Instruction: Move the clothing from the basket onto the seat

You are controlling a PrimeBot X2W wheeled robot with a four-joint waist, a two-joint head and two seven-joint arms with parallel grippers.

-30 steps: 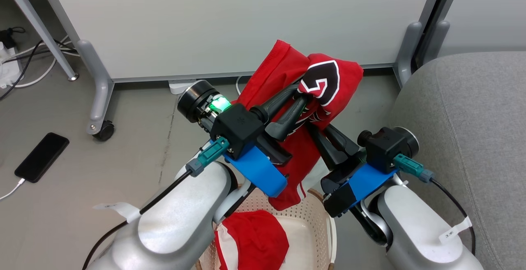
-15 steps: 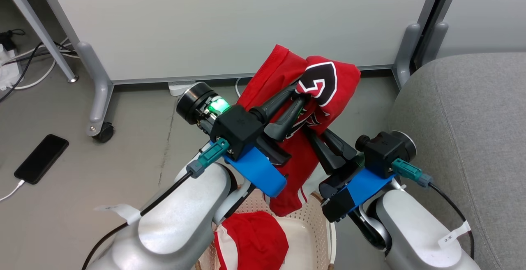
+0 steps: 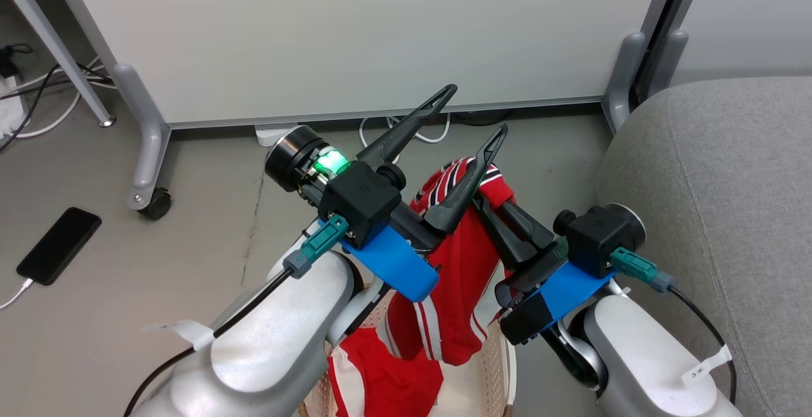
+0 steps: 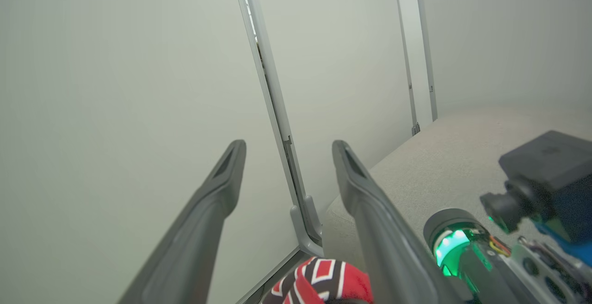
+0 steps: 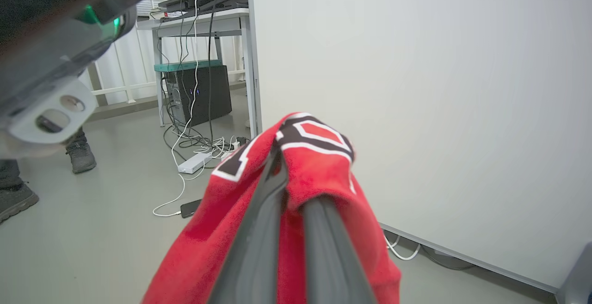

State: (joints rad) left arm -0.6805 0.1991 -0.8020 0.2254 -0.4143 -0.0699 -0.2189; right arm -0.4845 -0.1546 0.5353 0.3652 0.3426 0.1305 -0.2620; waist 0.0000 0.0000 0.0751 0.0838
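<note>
Presently found the left gripper [image 3: 478,109] spread wide and gripping nothing, fingers [image 3: 412,128] angled up toward the white partition [image 3: 355,30]. Found the right gripper [image 3: 490,200] clenched on the jersey [image 3: 453,264], pinching a bunched fold near the striped trim, remaining cloth hanging down between both arms. Judged a one-handed hold adequate for so light and limp a garment, leaving the empty left gripper free for the second piece. Noted the jersey's lower end dangling over the basket [image 3: 509,350], well apart from the seat [image 3: 717,182] at the right. Located the plain red garment [image 3: 374,382] inside the basket, untouched. Judged the task early: neither garment on the seat. Expected next a swing rightward over the cushion; flagged risk of the trailing end snagging the basket rim.

Compared views. Took from the head view both arms together, the full hanging length of the jersey, and the basket with its contents. Confirmed from the left wrist view a bare gap between the spread fingers, a striped scrap of jersey at the bottom edge, and the seat's grey top beyond. Confirmed from the right wrist view cloth draped over the closed fingers, numeral patch uppermost; gained there a desk [image 5: 199,17], a power strip [image 5: 194,162] and a person's shoes [image 5: 81,156] on the floor.
</note>
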